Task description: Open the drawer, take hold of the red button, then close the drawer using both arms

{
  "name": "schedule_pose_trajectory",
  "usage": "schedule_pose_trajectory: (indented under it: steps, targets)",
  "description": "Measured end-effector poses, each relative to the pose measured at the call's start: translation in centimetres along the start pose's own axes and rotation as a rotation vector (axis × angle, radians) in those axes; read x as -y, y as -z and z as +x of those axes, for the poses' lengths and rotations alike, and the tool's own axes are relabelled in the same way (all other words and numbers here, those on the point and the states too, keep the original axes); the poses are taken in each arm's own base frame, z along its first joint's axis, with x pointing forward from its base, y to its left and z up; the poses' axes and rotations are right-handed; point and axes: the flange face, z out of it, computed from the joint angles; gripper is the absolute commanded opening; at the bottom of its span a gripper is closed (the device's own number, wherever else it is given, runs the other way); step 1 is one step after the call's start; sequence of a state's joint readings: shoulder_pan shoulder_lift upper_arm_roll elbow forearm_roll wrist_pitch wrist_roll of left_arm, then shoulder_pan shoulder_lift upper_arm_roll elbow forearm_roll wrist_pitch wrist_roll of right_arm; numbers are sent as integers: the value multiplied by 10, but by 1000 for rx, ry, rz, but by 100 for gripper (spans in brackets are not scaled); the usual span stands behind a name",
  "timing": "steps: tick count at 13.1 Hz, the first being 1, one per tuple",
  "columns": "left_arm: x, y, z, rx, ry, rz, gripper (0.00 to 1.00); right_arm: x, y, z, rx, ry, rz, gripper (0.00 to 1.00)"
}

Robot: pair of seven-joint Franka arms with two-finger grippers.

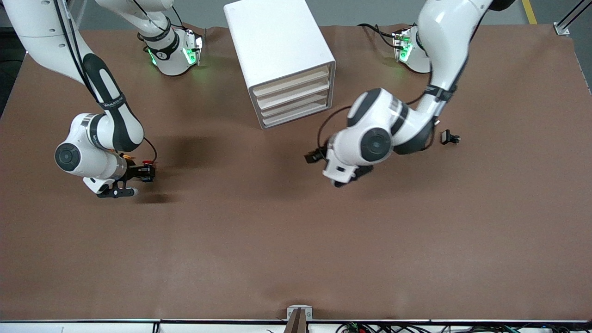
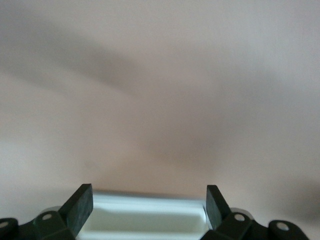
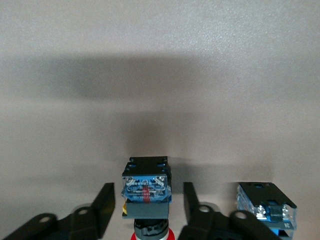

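I see my right gripper (image 3: 145, 210) spread astride the button (image 3: 146, 192), left gripper (image 2: 149, 205) spread over bare table (image 1: 296, 240).

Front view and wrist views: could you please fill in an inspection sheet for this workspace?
Surface: brown table.
Job's things: cabinet, four drawers shut; button toward the right arm's end.
Clutter: second button body beside it; small black part toward the left arm's end.
Grippers: right gripper open, straddling button; left gripper open over table.
Cables: black cable at left wrist.
Surroundings: grey floor.
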State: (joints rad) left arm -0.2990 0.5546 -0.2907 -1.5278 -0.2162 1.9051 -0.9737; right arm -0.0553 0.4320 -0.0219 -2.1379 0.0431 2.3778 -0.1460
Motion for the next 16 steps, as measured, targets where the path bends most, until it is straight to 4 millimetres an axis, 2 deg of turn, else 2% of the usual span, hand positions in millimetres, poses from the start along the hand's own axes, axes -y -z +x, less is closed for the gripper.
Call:
schedule_pose_trajectory:
  steps: [2,4,5,7,9,12,14,16]
  targets:
    - [25,30,34,-117,6,36,100,0,1,1,-1,0,0,100]
    - [47,62,55,-220,12,58,100,4,10,2,10,4,2,100]
    - [58,78,65,-250,7,59,100,9,21,3,15,-11,3,100]
    - [85,108,88,-308,-56,78,100,34,51,2,18,-67,-2,100]
    - [118,140,111,-374,-146,118,100,62,93,-6,7,-83,-7,100]
    - [168,188,131,-407,-286,152,100,72,164,-28,-43,-77,-3,100]
    - [200,214,133,-390,-338,187,100,76,218,-45,-68,-71,1,100]
    - [227,244,123,-386,-357,211,100,78,275,-60,-82,-67,4,100]
